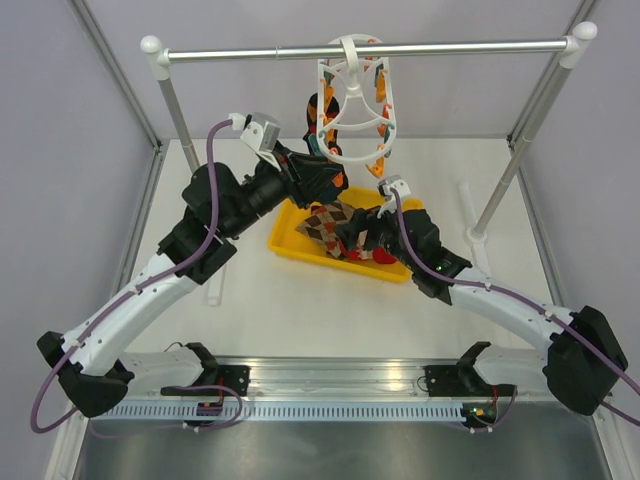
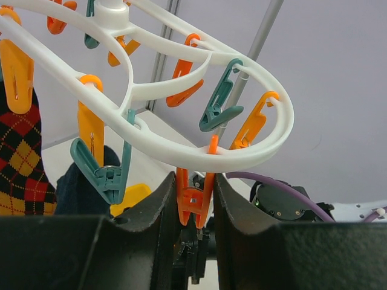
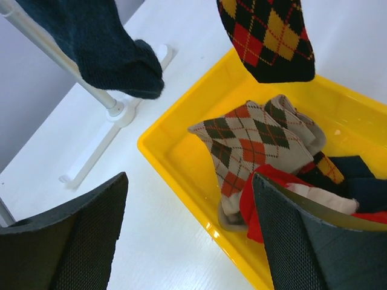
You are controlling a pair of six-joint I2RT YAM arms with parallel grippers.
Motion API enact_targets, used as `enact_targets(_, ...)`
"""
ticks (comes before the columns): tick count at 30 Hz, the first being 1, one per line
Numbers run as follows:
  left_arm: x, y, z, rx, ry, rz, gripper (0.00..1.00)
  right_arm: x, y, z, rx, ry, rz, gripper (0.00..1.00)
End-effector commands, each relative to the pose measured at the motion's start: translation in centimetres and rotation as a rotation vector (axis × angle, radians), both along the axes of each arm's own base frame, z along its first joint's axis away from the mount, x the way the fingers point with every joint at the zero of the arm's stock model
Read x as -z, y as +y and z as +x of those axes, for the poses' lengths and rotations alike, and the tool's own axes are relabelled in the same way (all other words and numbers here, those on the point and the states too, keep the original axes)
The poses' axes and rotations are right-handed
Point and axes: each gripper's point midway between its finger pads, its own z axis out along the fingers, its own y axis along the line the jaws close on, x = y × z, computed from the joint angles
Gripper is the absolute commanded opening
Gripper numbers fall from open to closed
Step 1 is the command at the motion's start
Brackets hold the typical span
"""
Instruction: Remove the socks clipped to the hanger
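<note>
My left arm [image 1: 150, 285] is raised and stretched forward toward the white plastic oval clip hanger [image 2: 254, 156], which hangs by its hook from the long silver metal rail [image 1: 250, 53]. The left gripper [image 2: 195, 208] is pinching an orange plastic peg [image 2: 192, 192] at the ring's lowest edge, with both fingers pressed against its sides. My right arm [image 1: 500, 295] reaches low and leftward over the yellow plastic tray [image 3: 175, 175]. The right gripper [image 3: 190, 181] is spread wide and holds nothing, above a beige argyle sock [image 3: 254, 139] and a plain red sock [image 3: 266, 202] lying in the tray. A dark navy sock [image 3: 109, 42] and a black, red and yellow argyle sock [image 3: 269, 36] hang from the hanger.
</note>
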Motion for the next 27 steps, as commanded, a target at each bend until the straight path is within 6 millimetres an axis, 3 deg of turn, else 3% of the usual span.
enact_targets(1,-2.6,0.3,0.1,-0.018,-0.033,-0.059,0.02,-3.0,1.4,1.0,-0.023,-0.115,0.111,0.87)
enact_targets(9,-2.4,0.0,0.5,-0.021,-0.018,-0.063,0.02,-4.0,3.7,1.8,-0.078,-0.164,0.231,0.93)
enact_targets(16,-2.0,-0.3,0.8,-0.025,-0.006,-0.061,0.02,-5.5,3.8,3.5,-0.074,-0.162,0.362,0.93)
enact_targets(27,-1.2,-1.0,1.6,-0.030,0.019,-0.057,0.02,-7.6,4.0,3.9,-0.066,-0.178,0.489,0.89)
